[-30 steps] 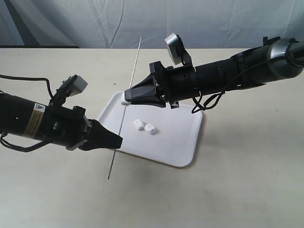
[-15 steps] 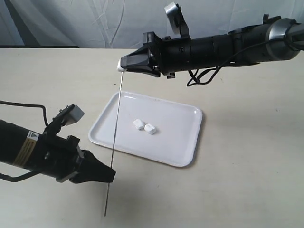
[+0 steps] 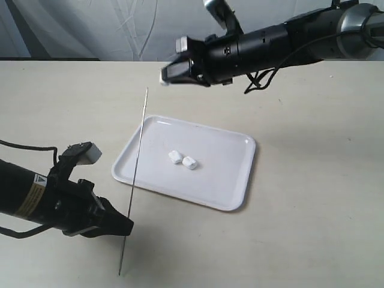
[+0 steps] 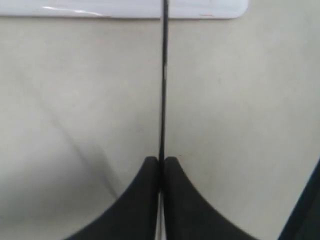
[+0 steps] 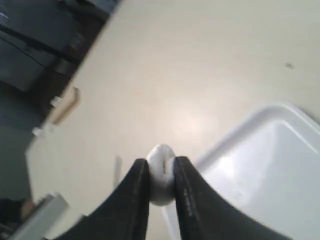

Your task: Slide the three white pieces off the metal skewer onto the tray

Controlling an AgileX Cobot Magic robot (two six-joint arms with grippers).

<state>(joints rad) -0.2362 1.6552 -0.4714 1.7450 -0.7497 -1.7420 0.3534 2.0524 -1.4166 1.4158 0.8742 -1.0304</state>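
The thin metal skewer (image 3: pixel 135 169) stands tilted over the table, bare along its length, and my left gripper (image 3: pixel 127 227) is shut on its lower part. In the left wrist view the skewer (image 4: pixel 162 85) runs straight out from between the closed fingers (image 4: pixel 145 195). Two white pieces (image 3: pixel 182 159) lie side by side in the middle of the white tray (image 3: pixel 222 180). The third white piece (image 5: pixel 161 175) is squeezed between the fingers of my right gripper (image 3: pixel 163 77), which is raised beyond the tray's far left corner, clear of the skewer's top end.
A pale cloth backdrop (image 3: pixel 90 30) hangs behind the beige table (image 3: pixel 312 198). The tray's rim (image 4: pixel 125 10) shows at the edge of the left wrist view. Dark furniture (image 5: pixel 40 45) lies past the table edge in the right wrist view.
My right gripper carried the last white piece up along the skewer and off its top end. My left gripper drew the skewer down and toward the table's near edge.
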